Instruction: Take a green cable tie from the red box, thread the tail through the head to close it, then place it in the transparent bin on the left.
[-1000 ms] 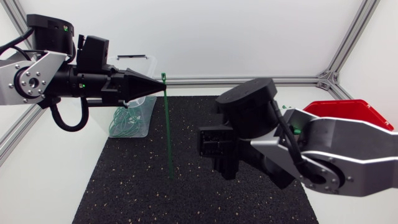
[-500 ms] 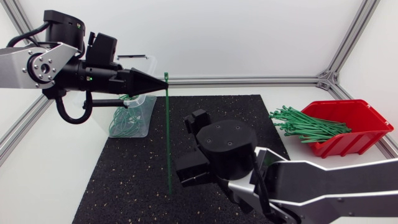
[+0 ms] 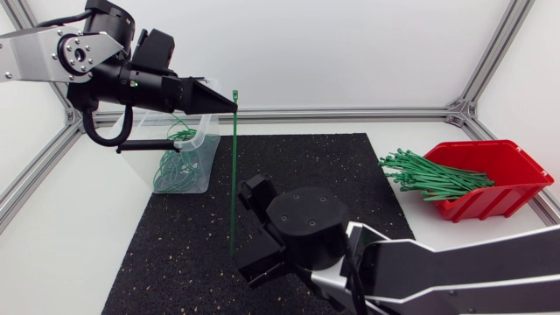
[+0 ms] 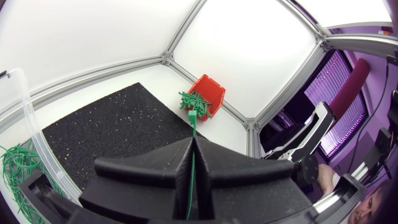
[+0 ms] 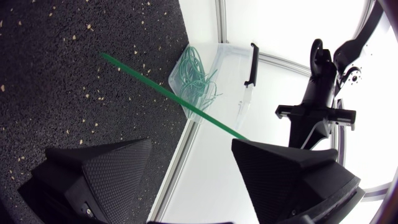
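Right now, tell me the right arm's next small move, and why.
Probably ease the right gripper forward until the tie sits between its jaws. The left gripper is shut on the tie near its head; the tail hangs down over the mat, and the right gripper is open with the tie ahead of it, untouched.

A white surface (image 3: pixel 61 254) carries a black speckled foam mat (image 3: pixel 175 254) at its centre. Aluminium frame rails (image 3: pixel 367 112) edge it, meeting at 2 o'clock. Evenly lit white panels (image 3: pixel 350 52) rise behind.
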Motion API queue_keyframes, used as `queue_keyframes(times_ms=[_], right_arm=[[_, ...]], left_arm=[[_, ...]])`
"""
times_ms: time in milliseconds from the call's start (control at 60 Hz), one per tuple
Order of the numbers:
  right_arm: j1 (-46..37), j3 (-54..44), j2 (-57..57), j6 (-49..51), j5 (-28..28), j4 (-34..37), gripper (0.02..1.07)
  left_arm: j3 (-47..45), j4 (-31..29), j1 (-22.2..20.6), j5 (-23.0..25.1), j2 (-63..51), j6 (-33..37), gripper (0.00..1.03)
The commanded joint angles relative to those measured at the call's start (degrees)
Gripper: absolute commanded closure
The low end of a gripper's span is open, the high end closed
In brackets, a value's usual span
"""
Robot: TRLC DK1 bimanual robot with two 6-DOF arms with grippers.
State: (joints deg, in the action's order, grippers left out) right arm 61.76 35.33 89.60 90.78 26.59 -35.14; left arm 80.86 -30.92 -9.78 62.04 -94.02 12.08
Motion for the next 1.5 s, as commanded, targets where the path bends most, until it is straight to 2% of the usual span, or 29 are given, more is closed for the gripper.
queue_keyframes(times_ms=[0, 100, 317, 650, 883, 967, 1033, 1267, 1483], right_arm=[[0.73, -0.61, 2.24, 2.12, -0.57, -2.04, 0.12], [1.09, -0.79, 5.06, 4.40, -1.54, -5.47, 0.12], [1.35, 0.62, 8.13, 5.81, -4.53, -8.11, 0.10], [1.70, 0.97, 11.12, 8.09, -7.78, -12.77, 0.10], [2.14, 2.20, 11.91, 8.71, -8.13, -13.64, 0.12], [2.32, 2.46, 12.79, 8.71, -8.13, -13.64, 0.20], [2.32, 2.90, 13.67, 8.71, -8.13, -13.73, 0.22], [3.02, 2.90, 14.28, 8.62, -8.13, -14.17, 0.57], [3.19, 1.85, 14.46, 8.53, -8.13, -14.70, 0.58]], left_arm=[[3.08, -1.60, 1.08, 0.01, -2.40, -0.03, 1.00], [7.38, -6.44, 1.61, 0.10, -5.21, -0.47, 1.00], [12.22, -13.20, 1.61, 0.10, -7.67, -0.47, 1.00], [16.70, -17.77, 0.64, -0.52, -11.63, -1.00, 1.00], [17.84, -18.48, 0.20, -1.31, -11.98, -1.97, 1.00], [18.02, -18.92, 0.03, -1.31, -11.89, -1.97, 1.00], [18.02, -19.44, -0.33, -1.31, -11.80, -1.79, 1.00], [17.58, -19.53, 0.03, -1.31, -11.71, -1.35, 1.00], [17.84, -19.80, 0.11, -1.31, -11.54, -1.27, 1.00]])
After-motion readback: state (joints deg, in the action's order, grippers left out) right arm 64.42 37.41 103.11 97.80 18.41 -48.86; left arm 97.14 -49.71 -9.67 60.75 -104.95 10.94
